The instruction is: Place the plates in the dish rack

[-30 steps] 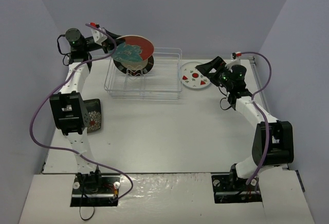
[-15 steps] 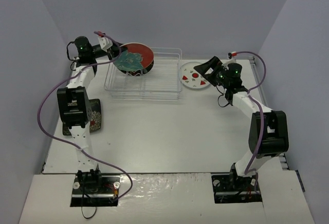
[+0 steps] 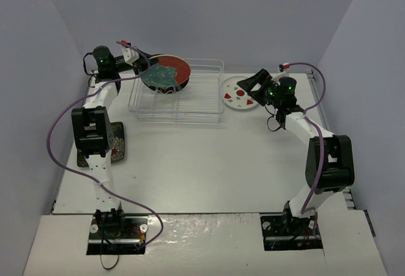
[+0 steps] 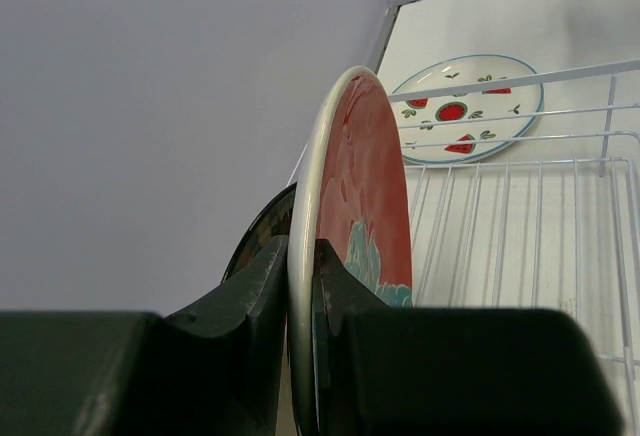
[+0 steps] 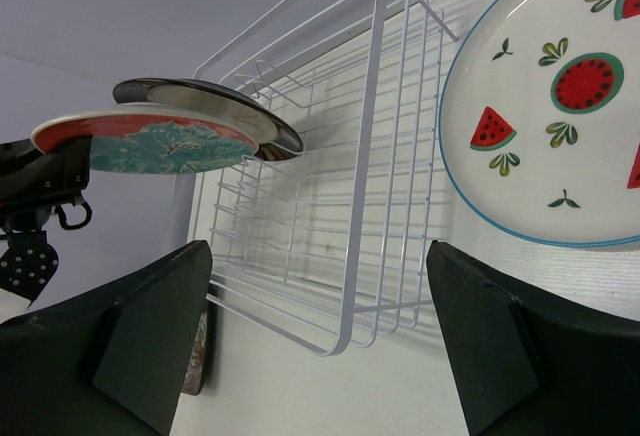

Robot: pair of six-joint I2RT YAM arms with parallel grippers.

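My left gripper [image 3: 140, 65] is shut on the rim of the red-and-teal plate [image 3: 166, 72], holding it edge-up in the left end of the white wire dish rack [image 3: 190, 104]; it also shows in the left wrist view [image 4: 365, 196]. The black-rimmed plate [image 3: 182, 83] stands just behind it in the rack, and its edge shows in the left wrist view [image 4: 255, 241]. The white plate with red spots [image 3: 237, 94] lies flat on the table right of the rack. My right gripper [image 3: 250, 85] is open and empty at that plate's right edge. The black floral plate [image 3: 116, 143] lies at the left, partly hidden by my left arm.
The rack's right end [image 5: 385, 146] has bare prongs. The back wall is close behind the rack. The left arm's purple cable [image 3: 60, 130] loops over the table's left side.
My left gripper has lowered and tilted the red-and-teal plate down into the rack's left end. My right arm has edged slightly toward the spotted plate.
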